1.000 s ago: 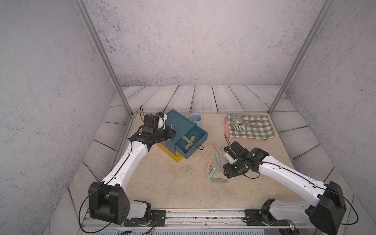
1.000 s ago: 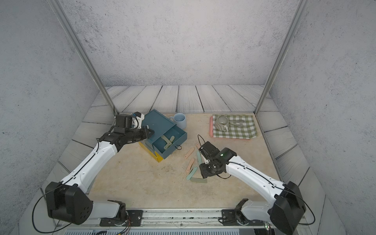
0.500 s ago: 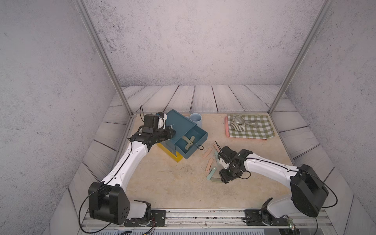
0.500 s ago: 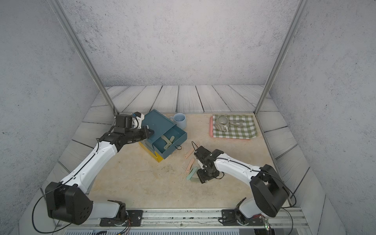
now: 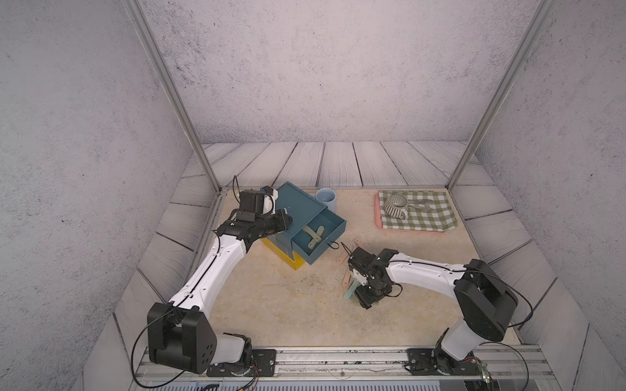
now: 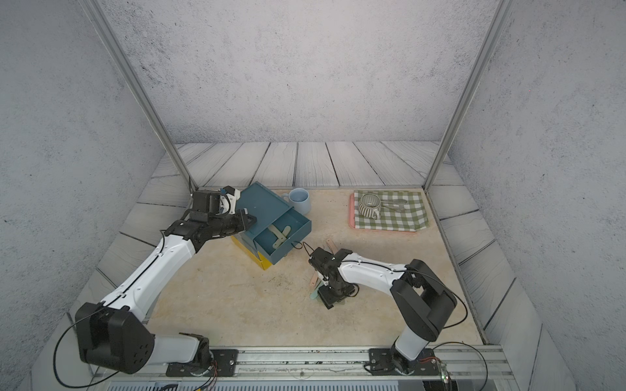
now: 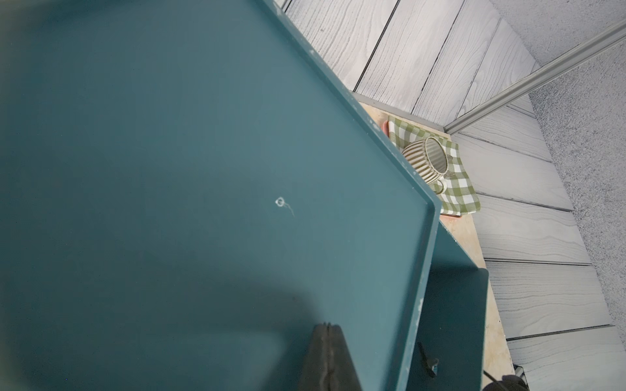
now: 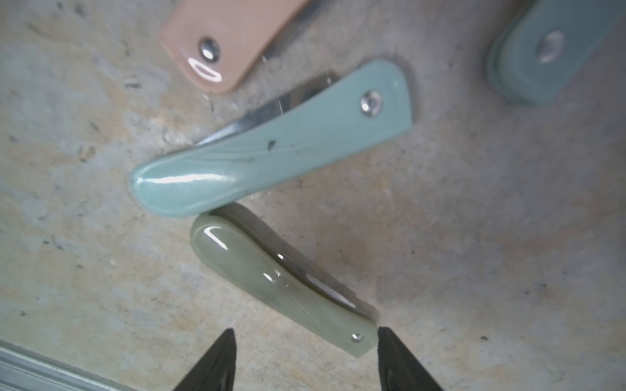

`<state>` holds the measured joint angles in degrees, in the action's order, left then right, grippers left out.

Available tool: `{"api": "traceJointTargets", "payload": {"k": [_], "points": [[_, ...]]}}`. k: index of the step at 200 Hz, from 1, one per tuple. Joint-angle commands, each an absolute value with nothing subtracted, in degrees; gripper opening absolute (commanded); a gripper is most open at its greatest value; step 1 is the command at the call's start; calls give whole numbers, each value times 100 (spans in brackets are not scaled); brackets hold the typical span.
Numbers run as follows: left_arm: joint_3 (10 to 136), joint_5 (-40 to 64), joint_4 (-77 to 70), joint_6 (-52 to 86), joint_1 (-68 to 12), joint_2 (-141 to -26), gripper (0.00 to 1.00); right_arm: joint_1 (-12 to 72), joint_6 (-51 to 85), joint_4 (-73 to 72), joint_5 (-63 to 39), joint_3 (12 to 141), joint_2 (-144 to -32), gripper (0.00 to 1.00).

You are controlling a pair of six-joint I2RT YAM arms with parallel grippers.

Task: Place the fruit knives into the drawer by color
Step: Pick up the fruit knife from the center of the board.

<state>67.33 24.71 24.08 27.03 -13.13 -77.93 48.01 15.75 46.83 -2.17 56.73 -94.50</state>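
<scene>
The right gripper point(image 8: 305, 333) has swung in from the right side of the knife pile and now points down over its near end. Its jaws have widened in the last second and stand well apart, empty. They straddle the riveted end of the olive knife point(image 8: 281, 287), one fingertip just beside it and the other clear. I read this as the pre-grasp for the third olive piece.

The left gripper point(image 7: 327, 338) is unchanged: shut, holding nothing, its tip down on the teal top of the drawer chest point(image 5: 298, 206), steadying it by my guess. The top drawer point(image 5: 327, 245) stays pulled out, with two olive knives point(image 5: 315, 233) crossed inside. Pink and mint are still out on the table point(image 5: 271, 304).

Hard to make out: in both top views the right wrist covers the target. Only the mint knife point(image 8: 271, 159) and bits of the pink knife point(image 8: 223, 40) show beside it, so I cannot count what remains. I cannot tell whether the fingertips touch the table. The yellow tiers are mostly hidden.
</scene>
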Motion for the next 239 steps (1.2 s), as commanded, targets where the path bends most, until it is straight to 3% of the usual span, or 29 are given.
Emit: {"api": "traceJointTargets", "payload": {"k": [1,82,115,158,187,212,239], "points": [[6576,2229,3094,2636,-1274,-7892,0,4834,1521,4800,-9,5774,-9554,67],[6586,2211,3111,2625,-1274,-7849,0,4837,1468,4521,-124,5940,-9860,64],[6586,2187,3134,2606,-1279,-7822,0,4834,1533,4544,-193,5926,-9957,49],[6587,2212,3106,2628,-1274,-7830,0,4825,1715,4605,-185,5773,-9875,36],[6588,2206,3103,2626,-1274,-7821,0,4825,1902,4608,-167,5641,-9827,36],[6589,2201,3105,2622,-1274,-7831,0,4825,1979,4549,-242,5505,-9825,47],[6592,2205,3103,2627,-1274,-7831,0,4818,2042,4500,-250,5423,-9852,45]]}}
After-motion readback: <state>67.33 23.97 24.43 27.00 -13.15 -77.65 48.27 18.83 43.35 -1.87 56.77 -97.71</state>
